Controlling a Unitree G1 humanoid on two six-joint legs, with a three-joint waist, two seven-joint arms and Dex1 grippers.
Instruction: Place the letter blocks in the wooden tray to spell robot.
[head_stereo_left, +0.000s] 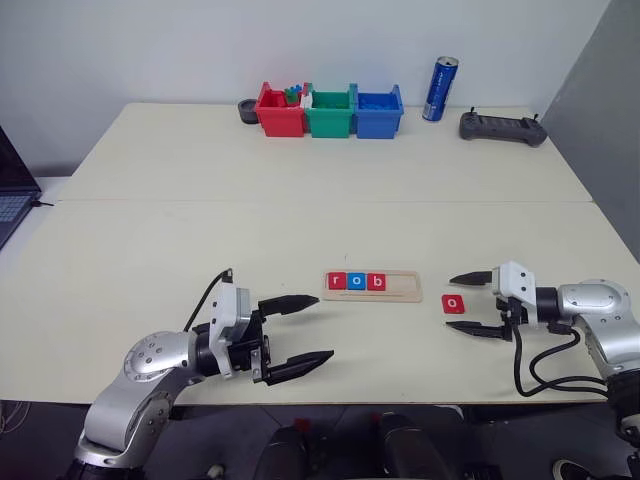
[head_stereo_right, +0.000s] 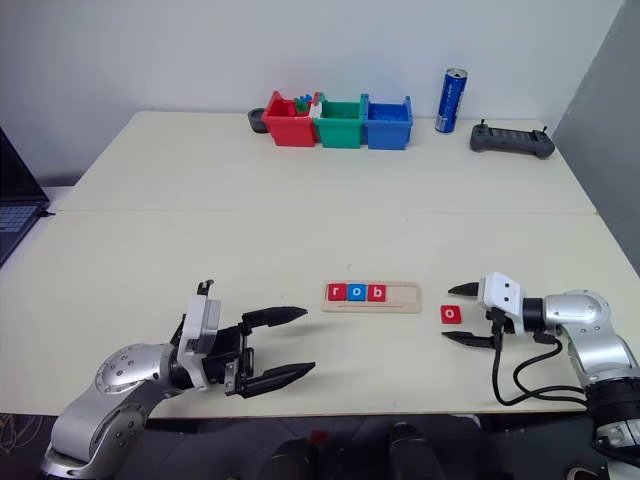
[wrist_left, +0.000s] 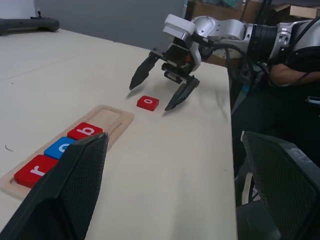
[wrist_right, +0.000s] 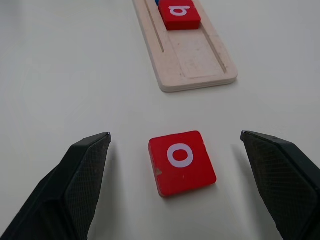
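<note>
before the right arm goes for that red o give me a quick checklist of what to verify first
1. Right gripper open: ok, fingers spread wide.
2. Red o block between its fingers: ok, one finger on each side, neither touching it.
3. Block flat on the table, letter up: ok, though turned slightly askew to the fingers.
4. Wooden tray has room next to the b block: ok, r, o, b fill its left part and the rest of the groove is bare.
5. Left gripper out of the way: ok, open, on the tray's far side from the o.
6. The t block located: cannot tell.
</note>
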